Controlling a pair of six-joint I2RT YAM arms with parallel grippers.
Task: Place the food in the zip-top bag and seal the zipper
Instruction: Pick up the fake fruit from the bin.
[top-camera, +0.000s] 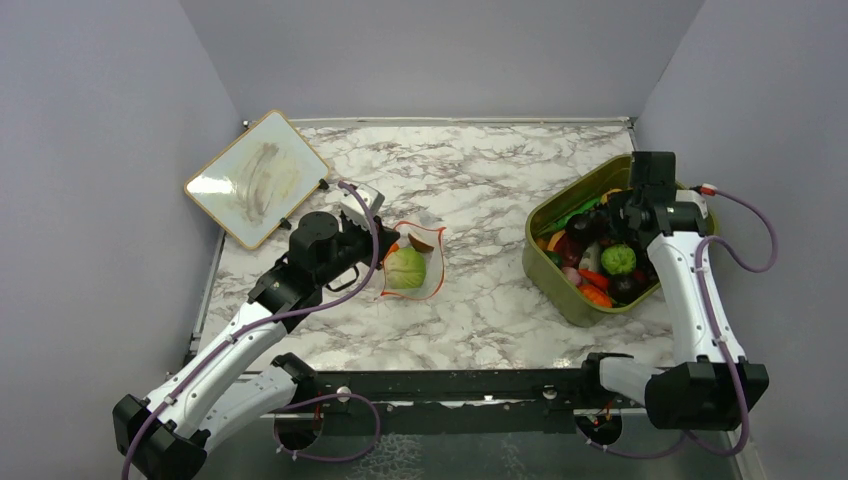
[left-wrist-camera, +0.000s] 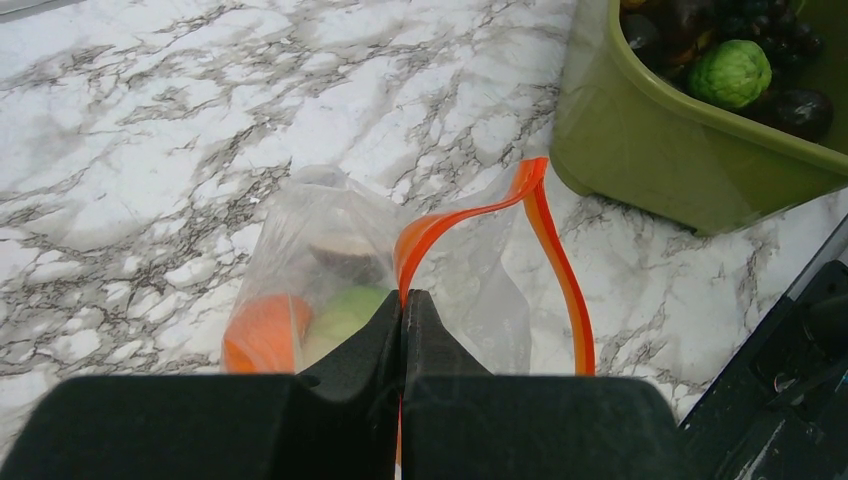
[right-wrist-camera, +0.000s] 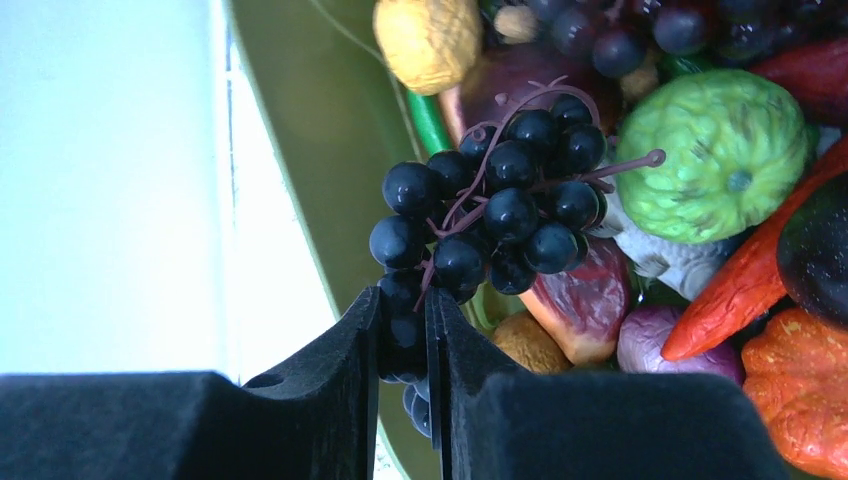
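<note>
The clear zip-top bag (top-camera: 412, 265) lies mid-table with its mouth open. Inside are a light-green cabbage ball (top-camera: 405, 268), an orange piece (left-wrist-camera: 262, 330) and a brown round piece (left-wrist-camera: 345, 257). My left gripper (left-wrist-camera: 402, 296) is shut on the red-orange zipper strip (left-wrist-camera: 460, 215) and holds one side of the mouth up; it also shows in the top view (top-camera: 372, 232). My right gripper (right-wrist-camera: 402, 305) is shut on a bunch of dark purple grapes (right-wrist-camera: 500, 200) over the olive-green bin (top-camera: 560, 270), at its far end in the top view (top-camera: 603, 212).
The bin holds several more toy fruits and vegetables, among them a green bumpy ball (right-wrist-camera: 715, 150) and a red pepper (right-wrist-camera: 745, 275). A wooden-framed whiteboard (top-camera: 256, 177) lies at the back left. The side walls stand close to both arms.
</note>
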